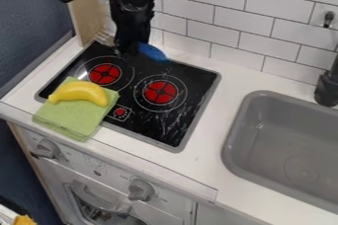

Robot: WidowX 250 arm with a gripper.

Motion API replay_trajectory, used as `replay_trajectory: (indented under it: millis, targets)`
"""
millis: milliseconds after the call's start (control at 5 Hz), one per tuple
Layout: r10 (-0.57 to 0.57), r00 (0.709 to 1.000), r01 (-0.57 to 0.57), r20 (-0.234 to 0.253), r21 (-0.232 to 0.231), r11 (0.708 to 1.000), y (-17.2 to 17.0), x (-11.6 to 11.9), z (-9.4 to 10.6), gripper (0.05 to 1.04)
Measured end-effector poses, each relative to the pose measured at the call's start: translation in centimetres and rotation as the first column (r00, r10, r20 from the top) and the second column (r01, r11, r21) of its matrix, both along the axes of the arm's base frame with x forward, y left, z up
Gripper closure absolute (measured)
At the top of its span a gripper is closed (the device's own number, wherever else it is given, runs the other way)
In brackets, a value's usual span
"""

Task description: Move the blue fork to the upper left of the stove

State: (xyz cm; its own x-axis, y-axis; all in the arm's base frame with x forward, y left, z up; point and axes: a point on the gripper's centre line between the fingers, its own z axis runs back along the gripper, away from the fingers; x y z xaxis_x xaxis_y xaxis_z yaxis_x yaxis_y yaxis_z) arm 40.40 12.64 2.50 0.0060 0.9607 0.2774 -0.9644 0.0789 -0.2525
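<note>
The blue fork (153, 53) is seen by the back edge of the stove (168, 129), at the gripper's (125, 51) image-right side — its length angled down and away (whether it is clamped cannot be told).

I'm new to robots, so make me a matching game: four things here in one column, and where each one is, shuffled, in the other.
Things
1. Curved yellow banana
2. Green cloth
3. Grey basin sink
4. Blue fork

Places
A. Beside the black gripper, near the wall
B. Lying on top of something soft
C. Set into the white counter
D. Overlapping the black stove's front edge

Pairs: 1-B, 2-D, 3-C, 4-A
</note>
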Motion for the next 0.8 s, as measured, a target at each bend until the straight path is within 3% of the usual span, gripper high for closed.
replay_trajectory:
  millis: [800]
  targets:
    - [0.091, 0.990, -0.092, -0.104, -0.004, 0.996, 4.0, 2.3, -3.4, 0.679]
